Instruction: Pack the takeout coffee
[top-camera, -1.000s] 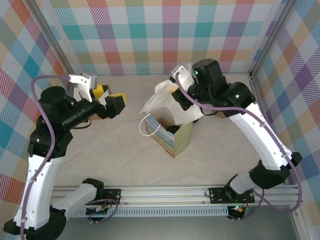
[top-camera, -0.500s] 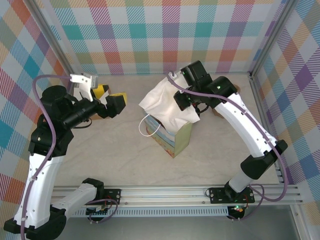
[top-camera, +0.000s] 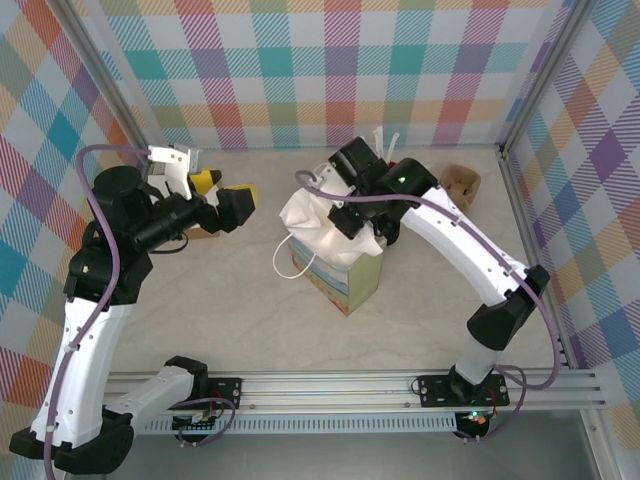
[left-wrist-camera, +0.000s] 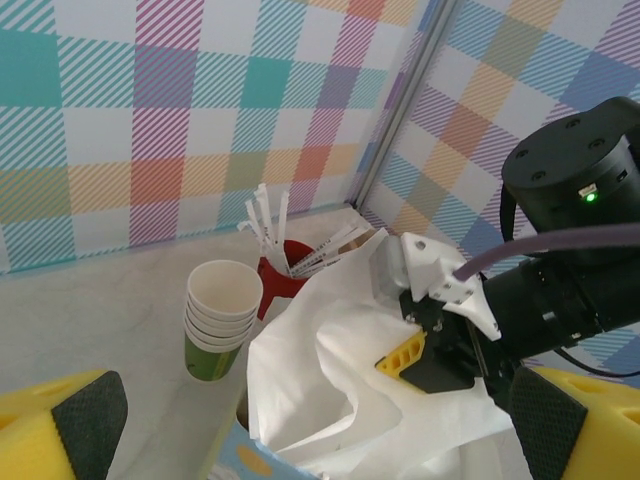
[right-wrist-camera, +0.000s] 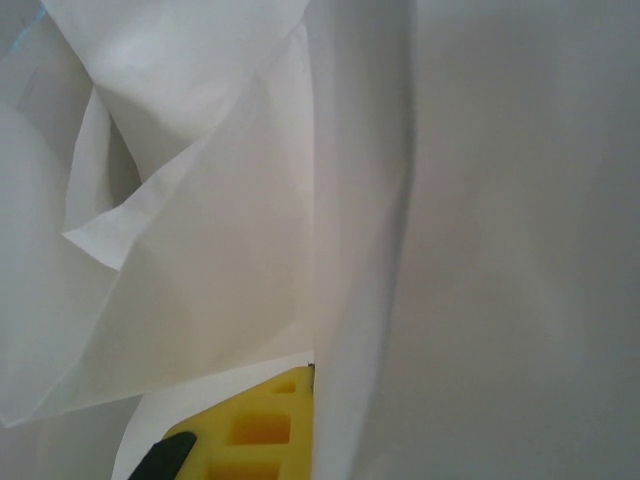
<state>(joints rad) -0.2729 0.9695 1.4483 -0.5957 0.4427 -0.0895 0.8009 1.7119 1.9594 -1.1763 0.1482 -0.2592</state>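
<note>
Swinging in from the right over the past second, the right arm has brought the right pincer (left-wrist-camera: 420, 362) down and leftward onto the mouth of the paper bag (top-camera: 345, 285). The white paper (top-camera: 305, 215) that stood raised behind the bag now lies bunched over the opening. Where the takeout coffee sits relative to either pincer cannot be told from where I stand, as the paper covers the bag's mouth. The right pincer is closed tight and pressed into the white paper, with a fold of it seemingly caught between the yellow fingers. The left pincer (top-camera: 224, 194) has barely shifted. It hangs above the tabletop (top-camera: 230, 300) to the left of the bag, apart from it, jaws spread wide and gripping nothing, and it faces the bag. Beyond the bag, near the checked back wall, a stack of lidless cream-and-green paper cups (left-wrist-camera: 222, 312) stands just beside a red cup (left-wrist-camera: 278, 283) of white stirrers (left-wrist-camera: 265, 222).
</note>
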